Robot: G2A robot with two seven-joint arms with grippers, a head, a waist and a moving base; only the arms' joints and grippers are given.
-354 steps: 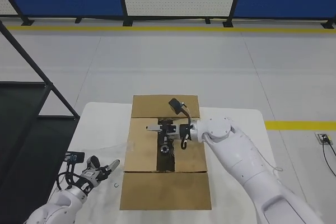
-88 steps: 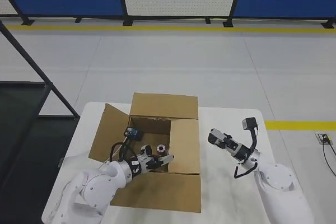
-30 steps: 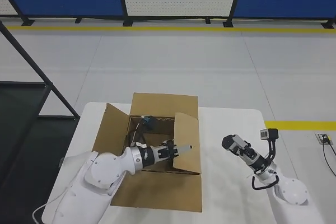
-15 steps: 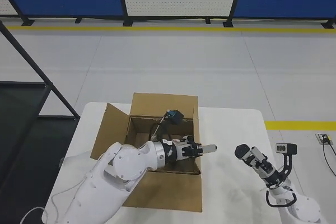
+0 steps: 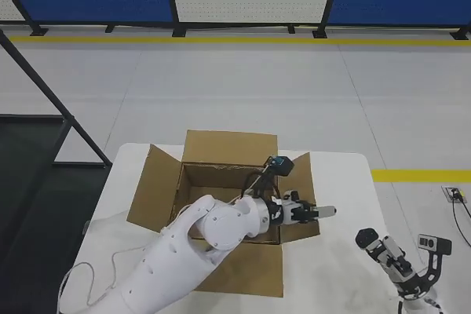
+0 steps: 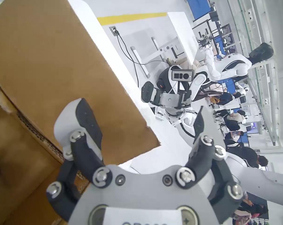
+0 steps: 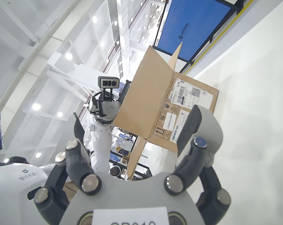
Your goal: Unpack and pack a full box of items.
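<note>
Corrugated cardboard box; left tool spread wide beside flap; right tool spread wide.

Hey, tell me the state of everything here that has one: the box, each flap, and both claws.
Box: open at the top.
Left flap: raised, leaning outward.
Right flap: tilted outward, by the left claw.
Back flap: folded out flat.
Front flap: folded out flat.
Left claw: open, empty.
Right claw: open, empty.

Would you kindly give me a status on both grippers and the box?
Left gripper over the right flap, jaws open, empty. Right gripper apart from the box, jaws open, empty. Box flaps open.
</note>
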